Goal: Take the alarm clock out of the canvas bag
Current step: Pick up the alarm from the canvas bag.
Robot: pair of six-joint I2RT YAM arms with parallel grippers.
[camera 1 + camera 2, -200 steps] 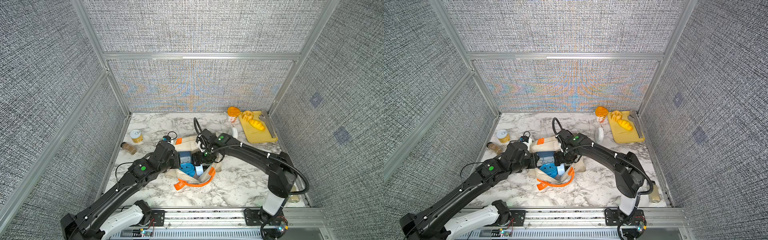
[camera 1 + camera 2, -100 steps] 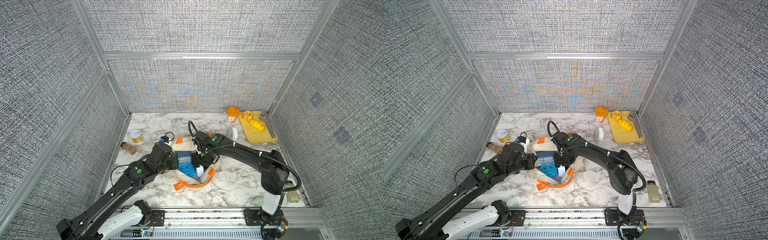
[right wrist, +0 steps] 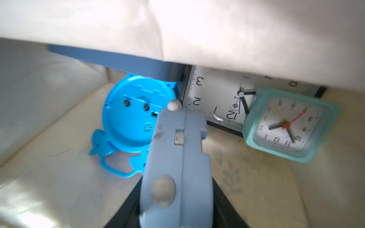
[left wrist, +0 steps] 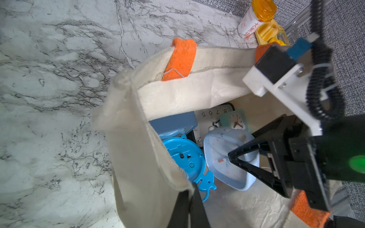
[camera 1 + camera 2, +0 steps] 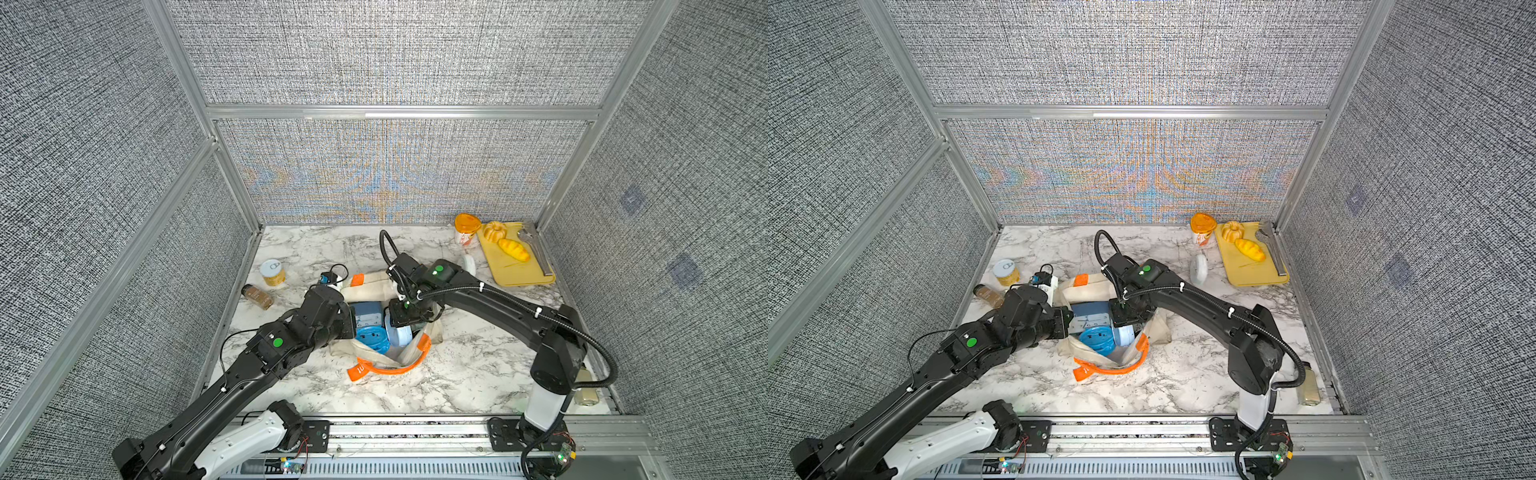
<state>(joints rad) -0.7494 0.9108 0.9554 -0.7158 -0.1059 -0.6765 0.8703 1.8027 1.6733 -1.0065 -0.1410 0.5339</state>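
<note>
- The cream canvas bag (image 4: 134, 142) with orange handles stands upright on the white marble table (image 4: 59, 79), with its mouth opened wide.
- The bag's rim is pinched between the closed jaws of the left gripper (image 4: 189, 189). That hold is unchanged over the last second, so the opening is being kept clear.
- The right gripper (image 5: 404, 319) is set inside the mouth. Its jaws have been drawn in from wide to narrow within the last second.
- A pale-blue alarm clock (image 3: 177, 158) of rounded-square plastic is now bracketed edge-on between those jaws. In the right wrist view the black fingers appear pressed against both its faces, but the contact is hidden by the clock body, so a firm clamp is only probable.
- The clock is still wholly inside the bag, over its bottom. It is flanked by a bright-blue round clock (image 3: 130, 114) turned back-up, a white-faced square clock (image 3: 221, 94) and a small mint-green square clock (image 3: 290, 124).
- The change is judged to mark the shift from reaching to grasping. Extraction is not yet begun, and a pull back out through the mouth remains.
- A snag on the overhanging canvas flap is judged the likely hazard.
</note>
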